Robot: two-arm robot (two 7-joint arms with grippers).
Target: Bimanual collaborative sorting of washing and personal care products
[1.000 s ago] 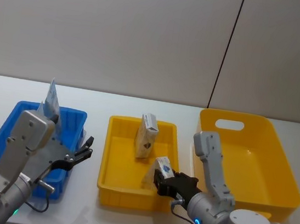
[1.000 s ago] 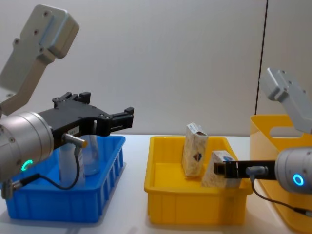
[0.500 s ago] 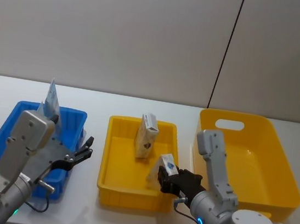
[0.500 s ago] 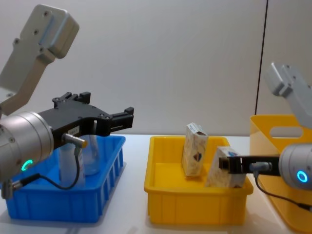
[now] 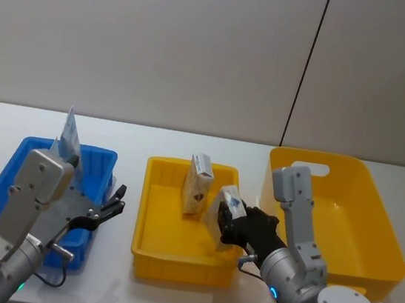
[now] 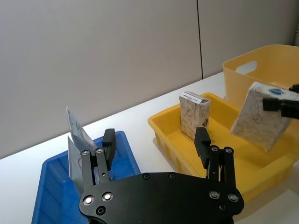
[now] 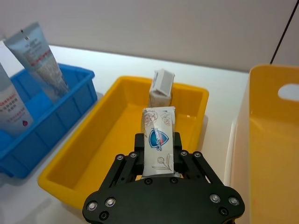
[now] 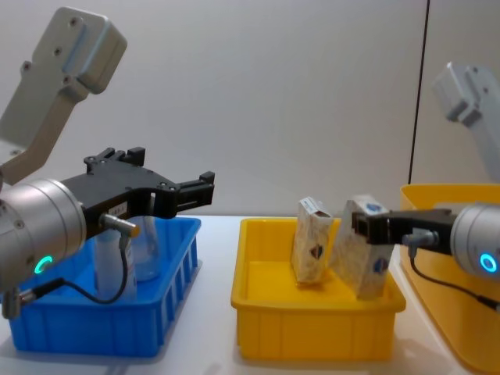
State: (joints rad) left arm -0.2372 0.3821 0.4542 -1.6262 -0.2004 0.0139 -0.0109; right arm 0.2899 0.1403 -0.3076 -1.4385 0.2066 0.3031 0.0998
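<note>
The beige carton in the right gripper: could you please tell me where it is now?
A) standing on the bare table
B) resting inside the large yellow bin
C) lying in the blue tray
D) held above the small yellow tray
D: the right gripper is shut on the beige carton, holding it tilted over the small yellow tray, beside the second carton standing there.

Right gripper [image 5: 234, 221] has come up from the front right of the small yellow tray [image 5: 172, 268], taking the clamped beige carton [image 5: 226, 202] with it. A second ago the carton sat tipped over, low by the tray's front wall. Now it's off the tray floor, mostly above the tray's rim, more upright. It's hardly moved sideways, still beside the second carton [image 5: 198, 184] standing in the tray.
</note>
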